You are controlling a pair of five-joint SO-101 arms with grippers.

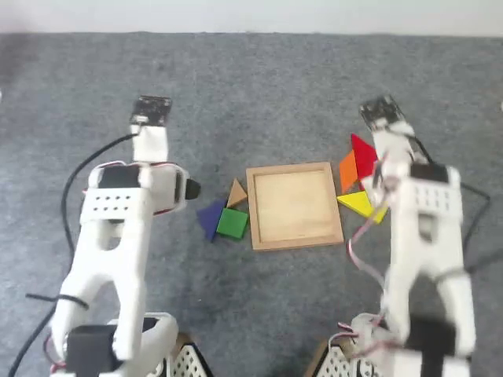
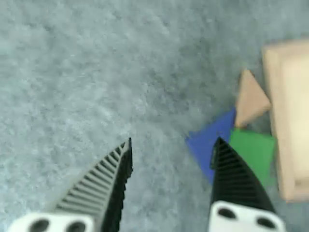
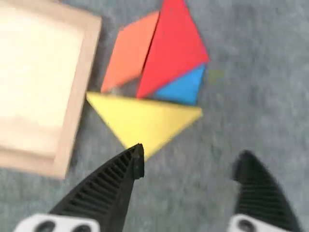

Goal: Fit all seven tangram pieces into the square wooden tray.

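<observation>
The square wooden tray [image 1: 257, 206] lies empty in the middle of the grey carpet; its rim also shows as tray [image 2: 272, 87] and tray [image 3: 79, 96]. On its left lie a tan triangle [image 1: 236, 193], a blue piece [image 1: 210, 217] and a green square [image 1: 233, 224]. On its right lie a red triangle [image 3: 173, 46], an orange piece [image 3: 128, 50], a light-blue piece [image 3: 182, 88] and a yellow triangle [image 3: 145, 118]. My left gripper [image 2: 171, 145] is open above the carpet beside the blue piece [image 2: 210, 140]. My right gripper [image 3: 193, 157] is open just short of the yellow triangle.
Grey carpet covers the whole table surface. Black cables trail from both arm bases at the near corners. A pale wall edge runs along the far side.
</observation>
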